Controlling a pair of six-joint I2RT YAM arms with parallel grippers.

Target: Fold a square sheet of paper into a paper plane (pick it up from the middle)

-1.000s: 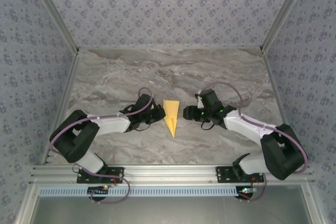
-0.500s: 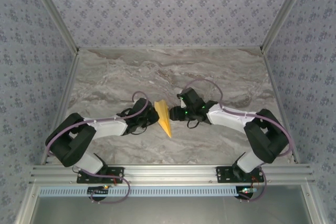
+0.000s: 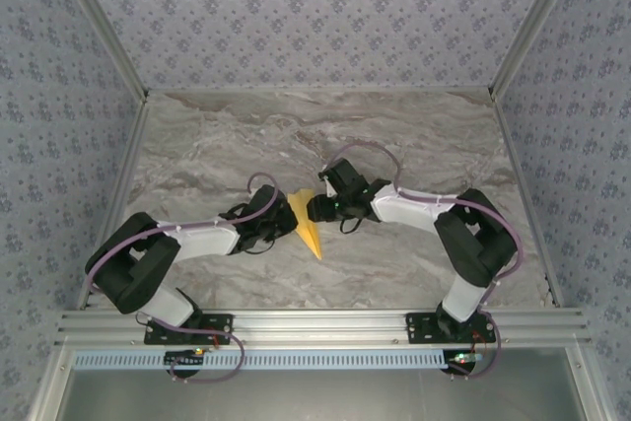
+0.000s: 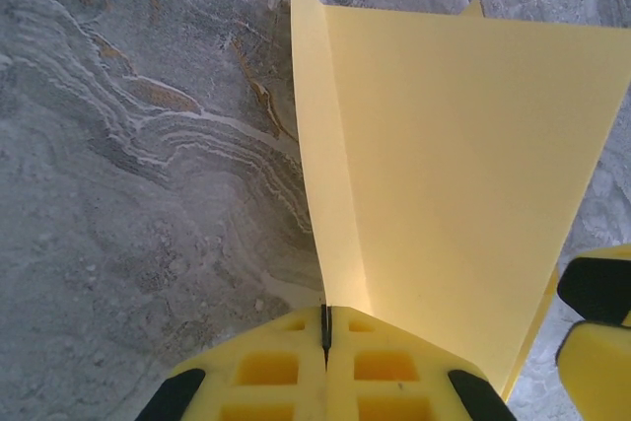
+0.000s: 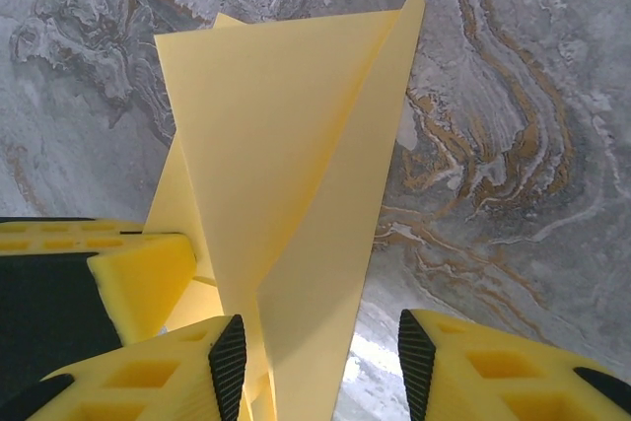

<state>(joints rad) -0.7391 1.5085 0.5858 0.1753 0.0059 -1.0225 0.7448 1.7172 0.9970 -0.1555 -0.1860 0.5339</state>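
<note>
- From the top camera, the paper plane stood on the marble worktop with its narrow tip pointing toward the arm bases. The left tool met the plane on its left side, and the right tool met its wide end from the right. How far either tool was open could not be told from up here.
- In the left wrist camera, the left tool was closed tight. Its two yellow fingers were pressed together on the plane's near edge, and one flap rose upright from the seam between them. The yellow pads of the right tool sat just beside the plane's lower right edge.
- In the right wrist camera, the right tool was partly open, with the plane standing between its fingers. The paper sat close against the left finger, and a gap of bare worktop showed between it and the right finger, so no pinch was made. A pad of the left tool touched the plane's left side.
</note>
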